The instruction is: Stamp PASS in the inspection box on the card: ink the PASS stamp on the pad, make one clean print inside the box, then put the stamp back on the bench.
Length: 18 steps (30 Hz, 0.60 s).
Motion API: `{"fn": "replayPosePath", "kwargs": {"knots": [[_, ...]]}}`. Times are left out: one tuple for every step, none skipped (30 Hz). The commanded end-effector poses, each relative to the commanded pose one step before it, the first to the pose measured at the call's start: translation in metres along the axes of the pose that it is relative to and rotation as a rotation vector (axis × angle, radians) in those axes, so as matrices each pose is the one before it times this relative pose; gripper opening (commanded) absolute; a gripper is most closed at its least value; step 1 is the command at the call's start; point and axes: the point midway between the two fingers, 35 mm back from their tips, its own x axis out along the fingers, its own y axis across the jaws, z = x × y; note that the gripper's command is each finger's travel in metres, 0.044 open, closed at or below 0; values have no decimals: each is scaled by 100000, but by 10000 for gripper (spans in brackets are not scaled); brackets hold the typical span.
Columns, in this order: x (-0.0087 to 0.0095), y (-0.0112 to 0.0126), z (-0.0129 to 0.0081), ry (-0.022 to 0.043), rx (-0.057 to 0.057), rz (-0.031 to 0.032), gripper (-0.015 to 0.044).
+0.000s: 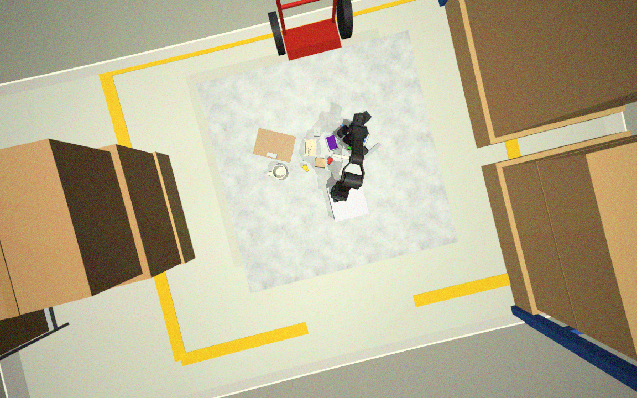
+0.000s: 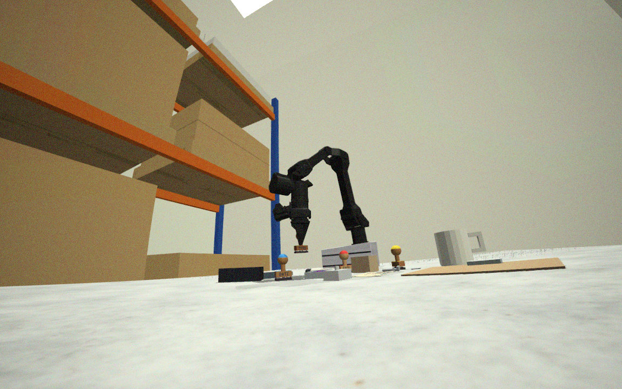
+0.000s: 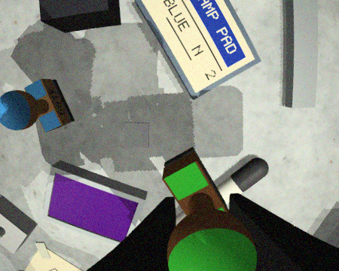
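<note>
My gripper (image 3: 202, 204) (image 2: 300, 239) is shut on the PASS stamp (image 3: 186, 181) (image 2: 301, 248), which has a green knob and a green label on its wooden base. The gripper holds the stamp upright, a little above the bench. The purple ink pad (image 3: 91, 207) (image 1: 331, 142) lies open to the lower left of the stamp in the wrist view. The cream card (image 3: 49, 268) (image 1: 310, 146) lies beyond the pad, and only its corner shows in the wrist view. I cannot tell whether there is ink on the stamp face.
A second, closed ink pad, marked STAMP PAD, lies ahead. A blue stamp (image 3: 31, 105) (image 2: 283, 266), a black box (image 2: 241, 274), a grey bar (image 3: 297, 30) and a marker (image 3: 245, 176) lie around. A red stamp (image 2: 343, 259), a yellow stamp (image 2: 395, 255), a mug (image 2: 453, 246) and a cardboard sheet (image 1: 275, 144) stand further off.
</note>
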Motion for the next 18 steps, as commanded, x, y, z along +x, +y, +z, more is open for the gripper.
{"fn": "replayPosePath", "kwargs": {"knots": [[503, -100, -14, 314, -587, 278, 0], [164, 14, 10, -1, 0, 0, 0], [164, 14, 9, 0, 0, 0, 0], [164, 13, 8, 0, 0, 0, 0], [164, 12, 7, 0, 0, 0, 0], [164, 12, 6, 0, 0, 0, 0], [168, 12, 5, 0, 0, 0, 0], [168, 11, 5, 0, 0, 0, 0], [168, 10, 4, 0, 0, 0, 0], [168, 10, 3, 0, 0, 0, 0], [167, 9, 2, 0, 0, 0, 0], [167, 8, 1, 0, 0, -1, 0], [167, 8, 0, 0, 0, -1, 0], [167, 7, -1, 0, 0, -1, 0], [166, 6, -2, 0, 0, -1, 0], [166, 6, -3, 1, 0, -1, 0], [166, 5, -4, 1, 0, -1, 0], [166, 4, -5, 1, 0, -1, 0]]}}
